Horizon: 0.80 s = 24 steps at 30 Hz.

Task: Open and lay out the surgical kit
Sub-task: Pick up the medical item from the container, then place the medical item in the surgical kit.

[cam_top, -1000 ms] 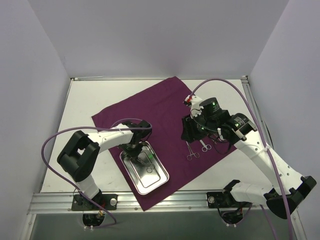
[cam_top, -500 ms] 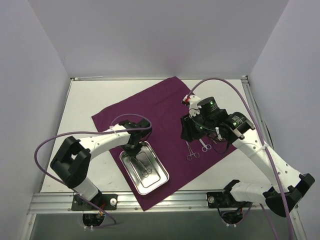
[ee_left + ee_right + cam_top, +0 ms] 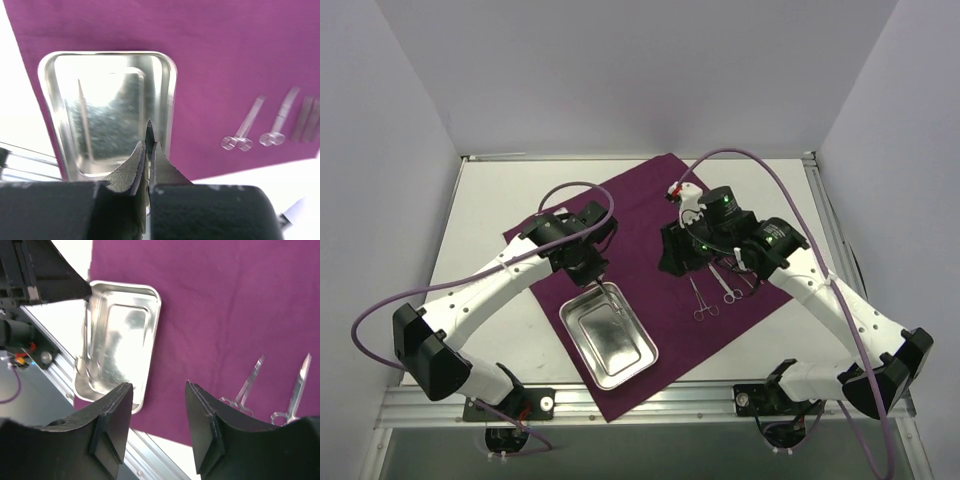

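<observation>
The surgical kit's maroon cloth lies spread flat on the table. Its steel tray sits on the cloth's near-left part with nothing lying in it. My left gripper hangs above the tray's far end, shut on a thin metal instrument whose tip pokes out between the fingers. In the right wrist view this instrument dangles over the tray. Two ring-handled instruments lie on the cloth at right. My right gripper hovers open and empty, just behind and left of them.
White table shows left of the cloth. A metal rail runs along the near edge, and white walls close in on three sides. Purple cables loop above both arms. More instruments lie at the cloth's right edge.
My left gripper closed on an instrument in the tray and lifted it out, rising toward the tray's far end. The right gripper shifted left and opened a little wider.
</observation>
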Available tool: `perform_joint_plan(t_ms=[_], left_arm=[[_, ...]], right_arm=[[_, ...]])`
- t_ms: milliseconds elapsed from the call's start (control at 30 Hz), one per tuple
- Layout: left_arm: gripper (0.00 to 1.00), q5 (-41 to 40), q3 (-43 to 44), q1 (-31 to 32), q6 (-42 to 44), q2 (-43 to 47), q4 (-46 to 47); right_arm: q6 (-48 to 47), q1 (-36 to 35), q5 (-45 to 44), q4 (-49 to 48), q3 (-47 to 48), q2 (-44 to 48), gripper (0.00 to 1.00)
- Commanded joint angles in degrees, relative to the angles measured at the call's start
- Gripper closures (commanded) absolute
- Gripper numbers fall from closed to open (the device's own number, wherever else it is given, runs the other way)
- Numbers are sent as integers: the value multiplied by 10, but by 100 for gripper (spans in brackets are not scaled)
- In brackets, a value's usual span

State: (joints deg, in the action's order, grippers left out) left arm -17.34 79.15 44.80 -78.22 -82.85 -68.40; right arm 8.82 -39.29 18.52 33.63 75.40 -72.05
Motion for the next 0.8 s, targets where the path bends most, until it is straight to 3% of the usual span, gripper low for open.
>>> perform_joint_plan(t_ms=[0,167,300,433,533,767], left_arm=[[98,30,64,-6,3,-13,-53],[98,74,109,-24,4,-59,-32],[98,81,158,-30,-18,-89,-45],[98,100,166,-37,-42,-92,-31],[98,125,148,-42,-58,-82,-2],[98,143,130,-42,-80,-70,4]], right_arm=[[30,-34,1,-58,24,-19,55],[52,-106,-54,-107,21,-32,60],[46,-149,-96,-87,33,-61,72],[38,-168,-127,-91,23,-58,70],[31,-179,-163,-89,13,-53,62],[19,-190,-183,-91,3,-62,61]])
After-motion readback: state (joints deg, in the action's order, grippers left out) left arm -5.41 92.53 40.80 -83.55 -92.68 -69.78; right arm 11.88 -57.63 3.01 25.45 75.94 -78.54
